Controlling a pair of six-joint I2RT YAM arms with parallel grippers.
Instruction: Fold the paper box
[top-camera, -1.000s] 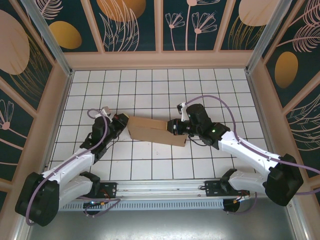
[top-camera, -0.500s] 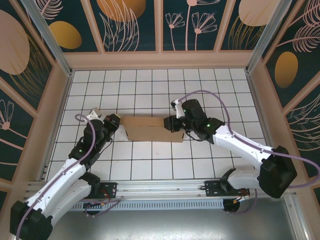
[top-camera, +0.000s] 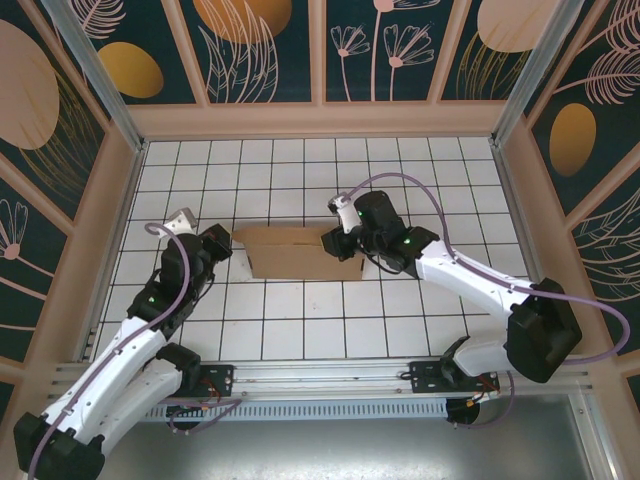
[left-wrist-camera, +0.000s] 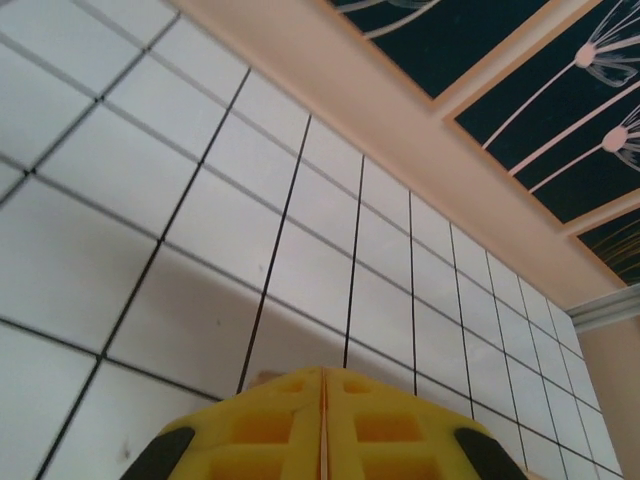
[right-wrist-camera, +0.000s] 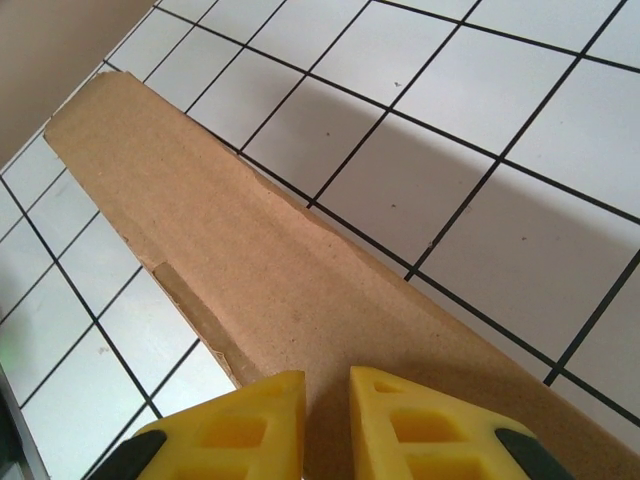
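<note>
Early fold, it seems: right tool (right-wrist-camera: 327, 385) is part open at the paper box's 3 o'clock end. Left tool (left-wrist-camera: 323, 375), closed and empty at 9 o'clock, probably must open and grasp there.

1 paper box (top-camera: 295, 255), 2 tools (left tool (top-camera: 224, 243), right tool (right-wrist-camera: 327, 385)), 1 tbl (top-camera: 300, 312)

The paper box (right-wrist-camera: 250, 270) is cut off at the bottom edge where it passes between the jaws of the right gripper (right-wrist-camera: 327, 385); behind the left gripper (left-wrist-camera: 323, 385) peeks a tan sliver (left-wrist-camera: 262, 376), too small to identify.
</note>
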